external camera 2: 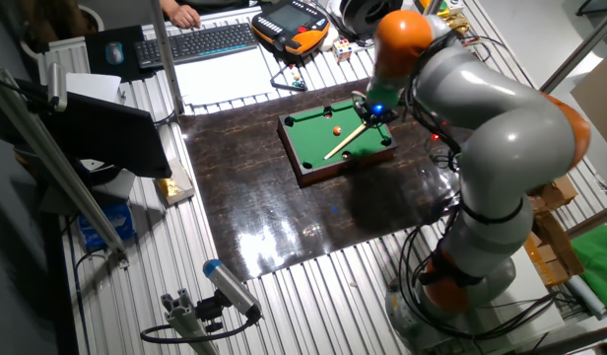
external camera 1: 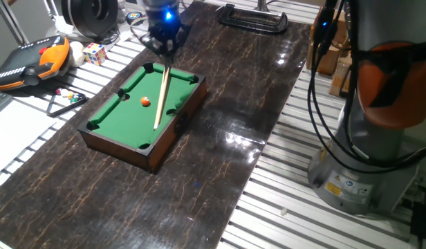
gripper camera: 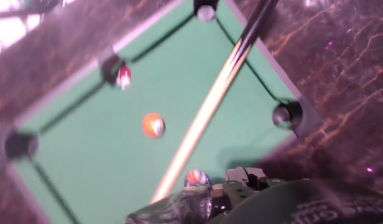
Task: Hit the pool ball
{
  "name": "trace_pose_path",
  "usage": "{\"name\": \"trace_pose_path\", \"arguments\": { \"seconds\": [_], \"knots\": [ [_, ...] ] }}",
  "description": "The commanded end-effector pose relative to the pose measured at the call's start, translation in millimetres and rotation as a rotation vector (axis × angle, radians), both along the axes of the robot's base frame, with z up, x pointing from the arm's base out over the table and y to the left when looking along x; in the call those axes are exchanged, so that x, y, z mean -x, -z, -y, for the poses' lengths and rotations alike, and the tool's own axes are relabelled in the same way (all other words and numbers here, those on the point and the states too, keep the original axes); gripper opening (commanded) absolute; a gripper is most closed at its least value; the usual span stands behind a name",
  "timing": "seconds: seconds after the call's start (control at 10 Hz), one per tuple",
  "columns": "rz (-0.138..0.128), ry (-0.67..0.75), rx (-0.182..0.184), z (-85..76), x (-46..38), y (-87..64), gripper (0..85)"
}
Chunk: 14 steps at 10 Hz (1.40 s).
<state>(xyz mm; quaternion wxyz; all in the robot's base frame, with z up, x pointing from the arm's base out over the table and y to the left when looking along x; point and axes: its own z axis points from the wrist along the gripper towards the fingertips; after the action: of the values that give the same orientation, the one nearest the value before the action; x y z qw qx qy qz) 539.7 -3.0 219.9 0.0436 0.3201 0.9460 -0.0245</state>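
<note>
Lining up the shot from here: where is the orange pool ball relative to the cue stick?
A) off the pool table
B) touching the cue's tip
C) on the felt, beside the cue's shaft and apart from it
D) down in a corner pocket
C: the orange pool ball sits on the felt, clear of the cue stick.

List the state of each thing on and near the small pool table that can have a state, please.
Pool ball: lying on the felt, apart from the cue.
Cue stick: held at one end, slanting down onto the felt.
End effector: shut on the cue stick, above the table's far rail.
Pool table: flat on the dark mat.
Puzzle cube: scrambled, beside the table.
</note>
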Motion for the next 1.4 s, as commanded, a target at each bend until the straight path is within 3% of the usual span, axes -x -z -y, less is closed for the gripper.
{"name": "trace_pose_path", "arguments": {
  "seconds": [0.0,0.2,0.5,0.8,0.9,1.1,1.2,1.3],
  "knots": [
    [0.004,0.344,0.006,0.2,-7.3,7.0,0.7],
    [-0.008,0.312,-0.011,4.7,-14.6,20.0,0.7],
    [-0.052,0.297,-0.047,0.6,-12.9,18.9,0.7],
    [-0.084,0.302,-0.042,0.6,-12.9,18.9,0.7],
    [-0.079,0.333,-0.034,0.6,-12.9,18.9,0.7],
    [-0.095,0.353,-0.007,0.6,-12.9,18.9,0.7],
    [-0.112,0.318,-0.005,13.2,-19.0,20.1,0.7],
    [-0.123,0.291,-0.036,24.0,-27.9,21.7,1.0]
  ]
}}
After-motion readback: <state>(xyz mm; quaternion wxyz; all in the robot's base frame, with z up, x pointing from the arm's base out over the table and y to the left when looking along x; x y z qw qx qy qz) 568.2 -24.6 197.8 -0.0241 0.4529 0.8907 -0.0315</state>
